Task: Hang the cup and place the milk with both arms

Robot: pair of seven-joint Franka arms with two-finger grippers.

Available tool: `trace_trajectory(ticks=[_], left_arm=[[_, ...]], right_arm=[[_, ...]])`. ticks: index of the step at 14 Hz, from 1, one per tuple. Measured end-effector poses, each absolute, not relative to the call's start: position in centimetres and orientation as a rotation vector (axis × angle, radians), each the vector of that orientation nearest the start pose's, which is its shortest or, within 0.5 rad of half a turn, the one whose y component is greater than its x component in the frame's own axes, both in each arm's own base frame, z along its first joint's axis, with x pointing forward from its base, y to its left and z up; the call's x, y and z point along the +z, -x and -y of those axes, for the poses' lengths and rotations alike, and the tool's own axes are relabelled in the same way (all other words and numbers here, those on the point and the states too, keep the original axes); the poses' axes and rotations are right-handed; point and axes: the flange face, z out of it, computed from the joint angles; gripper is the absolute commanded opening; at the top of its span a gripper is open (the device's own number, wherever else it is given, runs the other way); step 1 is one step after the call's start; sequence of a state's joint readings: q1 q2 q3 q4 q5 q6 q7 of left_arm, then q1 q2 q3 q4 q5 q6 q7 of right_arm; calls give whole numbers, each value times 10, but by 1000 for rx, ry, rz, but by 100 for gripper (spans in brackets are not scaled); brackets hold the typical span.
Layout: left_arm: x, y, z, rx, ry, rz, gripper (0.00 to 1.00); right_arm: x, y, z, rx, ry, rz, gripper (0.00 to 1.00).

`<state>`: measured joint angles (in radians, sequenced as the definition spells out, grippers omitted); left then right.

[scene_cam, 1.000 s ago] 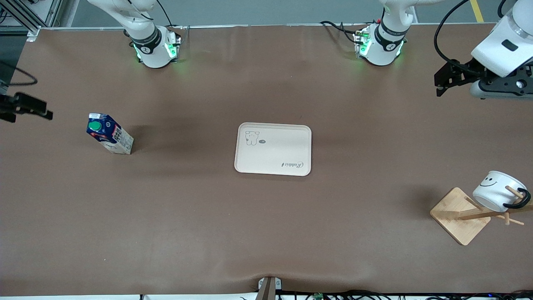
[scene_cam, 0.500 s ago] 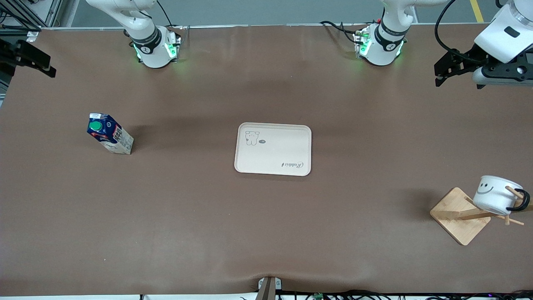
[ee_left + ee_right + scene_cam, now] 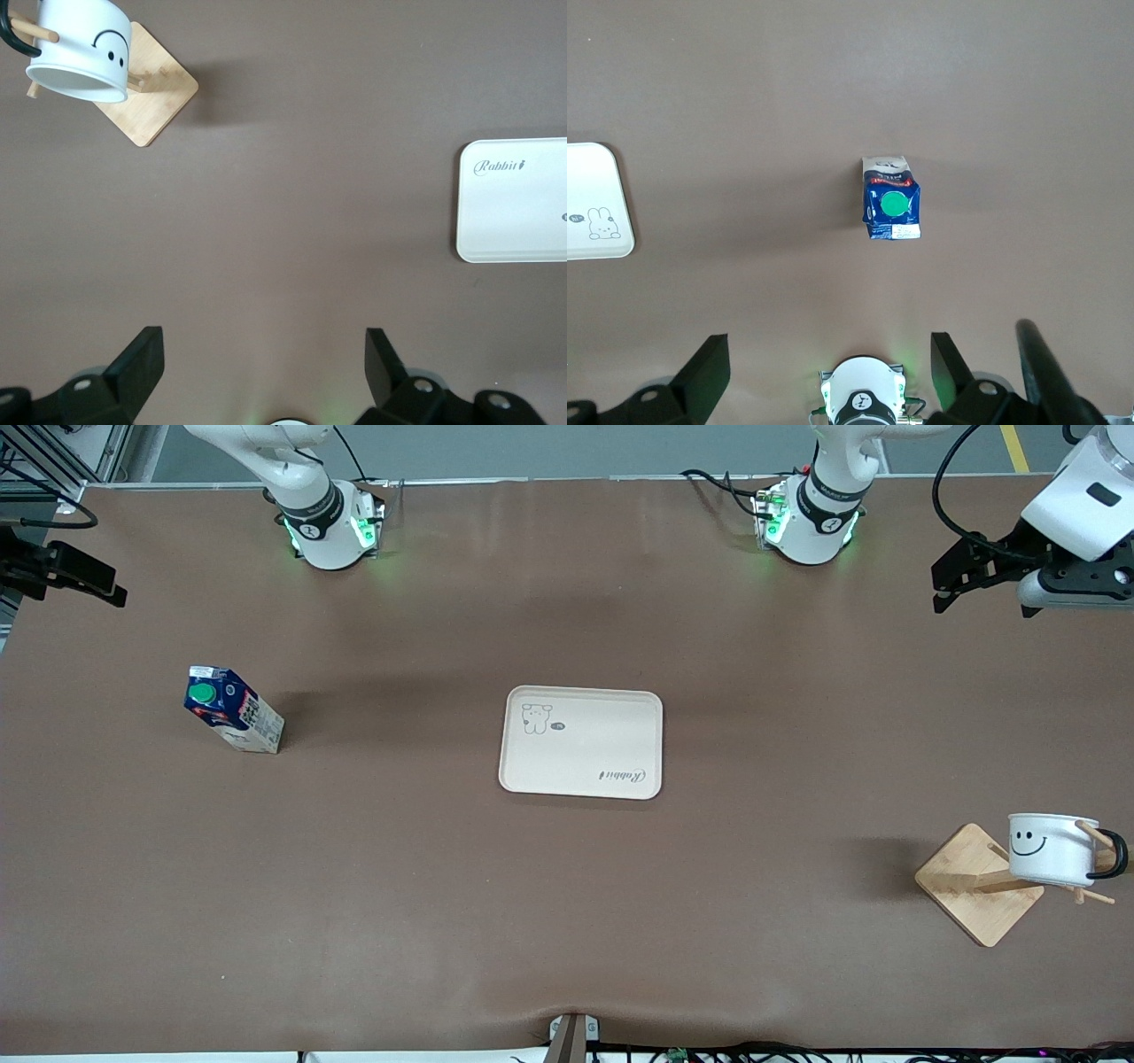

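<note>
Milk (image 3: 232, 719) is seen standing upright on the desk (image 3: 567, 921) toward the right arm's end, well apart from the tray (image 3: 580, 741) at the desk's middle. Green cap (image 3: 895, 203) is on the sloped blue top; long axis is vertical.

Cup (image 3: 1052, 849) is already hung by its black handle on a peg of the wooden rack (image 3: 979, 883) at the left arm's end, nearer the front camera than the tray. That half is judged done; the milk is not yet placed.

Right gripper (image 3: 66, 576) is held up over the desk edge at the right arm's end, fingers (image 3: 707, 365) spread wide, nothing between them. In the right wrist view the carton is seen ahead of the spread fingers, roughly centred between them, well apart. Left gripper (image 3: 970, 571) is held up over the left arm's end of the desk, fingers (image 3: 142, 356) also spread and empty, waiting.

Key relation: the right arm is clearly the nearer one to the milk; the left is at the opposite end. The carton is judged to need a reach forward and down, fingers closed across the white lower sides. The tray is assumed as target. Tipping risk is judged real: tall, narrow base.
</note>
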<state>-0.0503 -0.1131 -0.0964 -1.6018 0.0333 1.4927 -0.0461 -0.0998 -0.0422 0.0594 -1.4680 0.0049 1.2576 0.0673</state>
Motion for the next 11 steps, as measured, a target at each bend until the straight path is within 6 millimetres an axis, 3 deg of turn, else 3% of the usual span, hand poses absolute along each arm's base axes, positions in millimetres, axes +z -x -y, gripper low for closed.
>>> trace_trajectory(ticks=[11], left_arm=[[650,-516,69,30,3097,-80,100]], right_arm=[[671,-503,21,238,3124,-88,100]])
